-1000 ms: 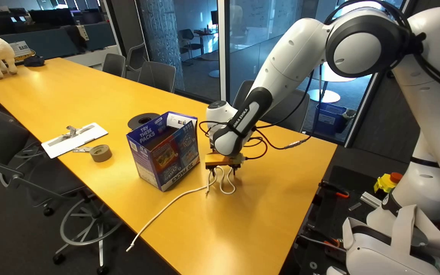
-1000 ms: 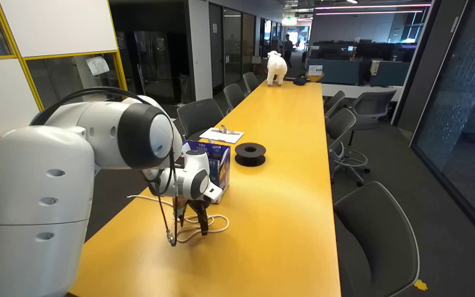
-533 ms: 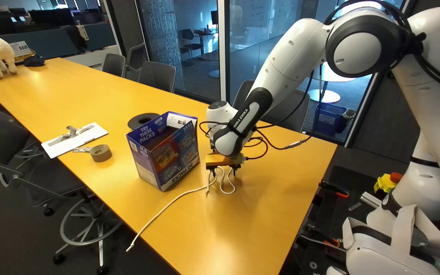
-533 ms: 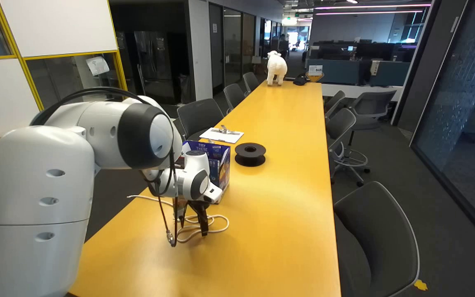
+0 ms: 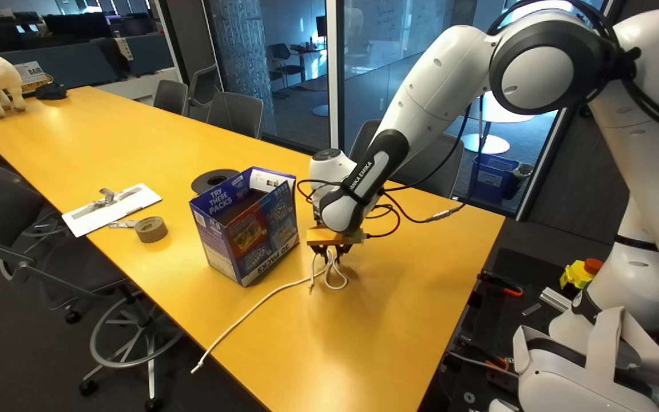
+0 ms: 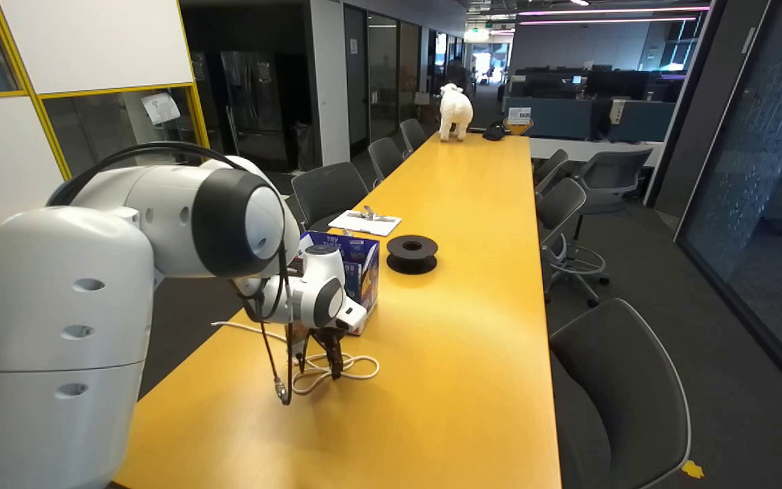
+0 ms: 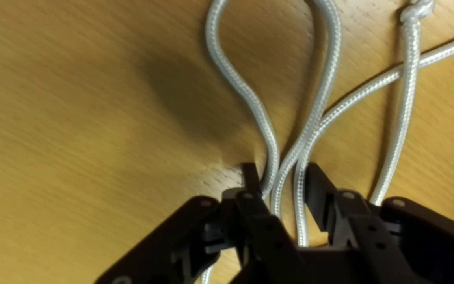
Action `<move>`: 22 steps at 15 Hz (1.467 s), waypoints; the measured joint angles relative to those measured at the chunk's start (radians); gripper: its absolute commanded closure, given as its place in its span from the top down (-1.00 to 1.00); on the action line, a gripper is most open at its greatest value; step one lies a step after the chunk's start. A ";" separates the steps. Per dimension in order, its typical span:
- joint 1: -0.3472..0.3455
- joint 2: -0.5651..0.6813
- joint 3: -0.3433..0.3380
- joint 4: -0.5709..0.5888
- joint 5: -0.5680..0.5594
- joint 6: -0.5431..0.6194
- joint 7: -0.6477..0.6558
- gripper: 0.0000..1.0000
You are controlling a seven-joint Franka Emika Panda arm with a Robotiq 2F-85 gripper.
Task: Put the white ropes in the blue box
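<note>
Wrist view, lower centre: the claw [image 7: 281, 176] straddles three strands of the white ropes [image 7: 246, 92]; whether clamped, I cannot tell. A loose grip would shed them; the long tail [image 5: 241, 319], lower left in an exterior view, could drape outside the blue box [image 5: 245, 236].

Tbl [image 6: 462, 326] glare, shdws, wrist view sl. blurry

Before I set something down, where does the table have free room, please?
Free: the long stretch of table between clipboard and toy sheep; also the table's end between white ropes and robot base, though the arm crosses above. Crowded: around the blue box, with gripper and ropes on one side, black spool and tape roll on others.
</note>
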 measured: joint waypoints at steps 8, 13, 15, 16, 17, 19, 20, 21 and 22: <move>-0.034 -0.002 -0.001 -0.001 0.037 0.027 -0.022 -0.93; -0.075 -0.068 -0.005 -0.010 0.053 0.070 -0.053 -0.93; -0.076 -0.125 -0.011 -0.018 0.053 0.076 -0.058 -0.93; -0.074 -0.161 -0.015 -0.024 0.050 0.076 -0.060 -0.93; -0.070 -0.200 -0.019 -0.031 0.043 0.076 -0.060 -0.93; -0.055 -0.285 -0.029 -0.044 0.020 0.070 -0.057 -0.93; -0.047 -0.328 -0.034 -0.048 0.005 0.063 -0.050 -0.94; -0.039 -0.371 -0.037 -0.049 -0.014 0.050 -0.034 -0.93; -0.033 -0.412 -0.038 -0.048 -0.031 0.033 -0.012 -0.93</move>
